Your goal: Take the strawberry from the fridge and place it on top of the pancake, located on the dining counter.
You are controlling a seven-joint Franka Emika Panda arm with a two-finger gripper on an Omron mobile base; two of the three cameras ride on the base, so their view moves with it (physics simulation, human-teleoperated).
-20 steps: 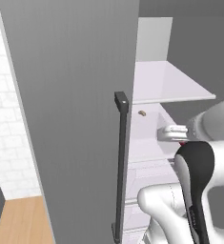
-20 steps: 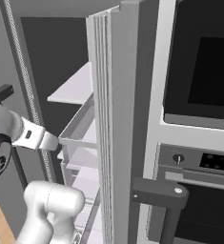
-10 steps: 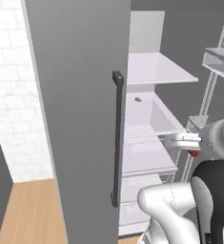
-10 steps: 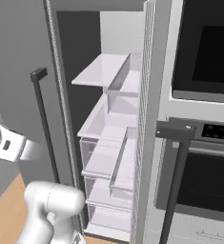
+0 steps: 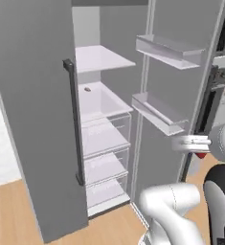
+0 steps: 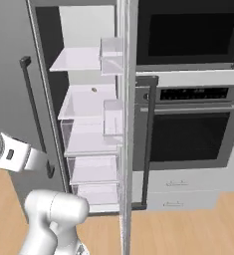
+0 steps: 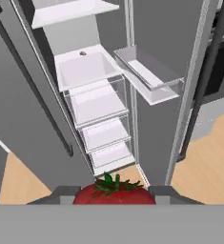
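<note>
Gripper (image 7: 114, 194): you have it clenched on the strawberry (image 7: 114, 193), the grey fingers (image 7: 62, 194) pressed to either side of the red berry, its green leaves up, in the hand view.
Strawberry, from the left base view: you can see a bit of red (image 5: 200, 154) just under the white hand, outside the fridge (image 5: 32, 95) and in front of its open right door.
Fridge doors: you face only the right one open; the left one carries a long dark bar handle (image 5: 73, 122).
Door bins: two clear bins (image 5: 158, 114) hang on the inside of the right door; nothing shows in them.
Drawers: you see clear drawers (image 7: 97, 112) stacked in the lower half, with nothing visible inside.
Shelves: a small brown item (image 7: 83, 53) sits at the back of the middle white shelf (image 7: 85, 69); the top shelf (image 6: 76, 60) looks bare.
Beside the fridge: you have a black wall oven (image 6: 190, 129) just to its right.
</note>
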